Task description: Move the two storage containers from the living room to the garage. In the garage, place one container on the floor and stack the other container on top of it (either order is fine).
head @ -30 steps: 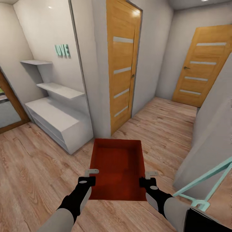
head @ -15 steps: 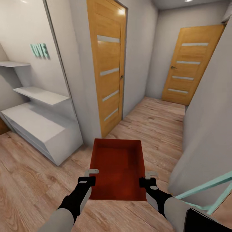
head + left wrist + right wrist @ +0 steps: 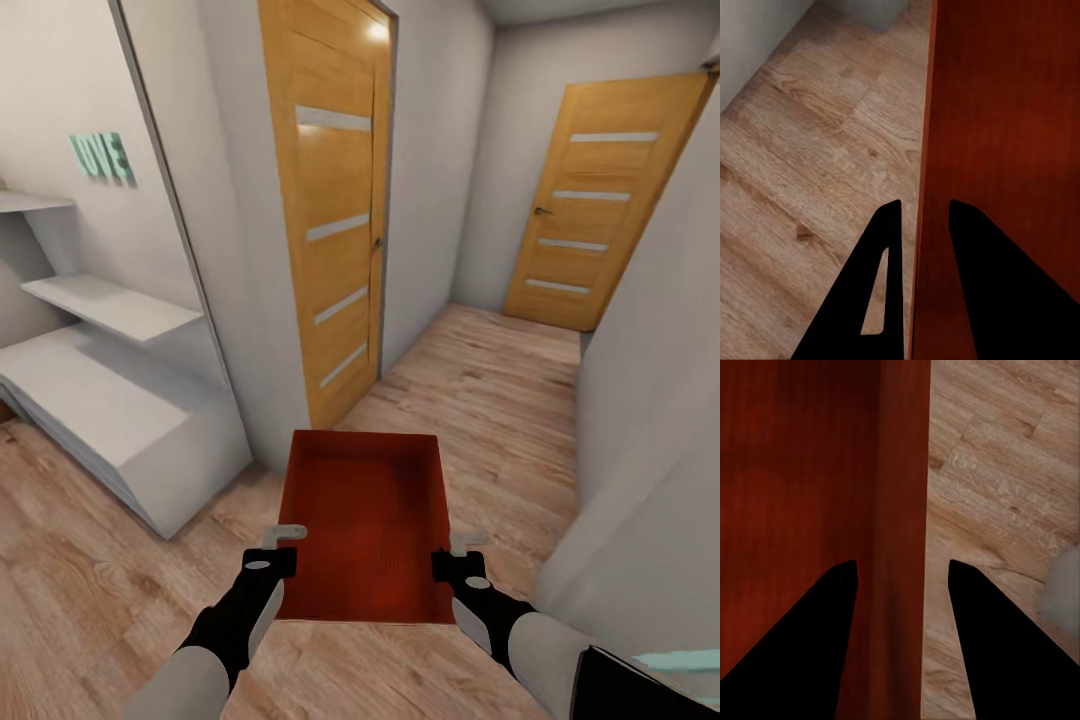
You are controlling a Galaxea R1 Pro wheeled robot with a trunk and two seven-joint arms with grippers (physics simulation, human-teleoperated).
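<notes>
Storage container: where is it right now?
Head view, low centre: the storage container is held between the left gripper and right gripper, over wood plank floor in a hallway, just short of the nearer wooden door.

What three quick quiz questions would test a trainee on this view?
1. True or false: each tool straddles a side wall of the bin.
2. How many wooden doors are in view?
3. The floor is: A) concrete B) wood plank C) carpet.

Key:
1. True: left tool and right tool each have one finger inside the wall and one outside.
2. Two: the near door and the far door.
3. B.
</notes>
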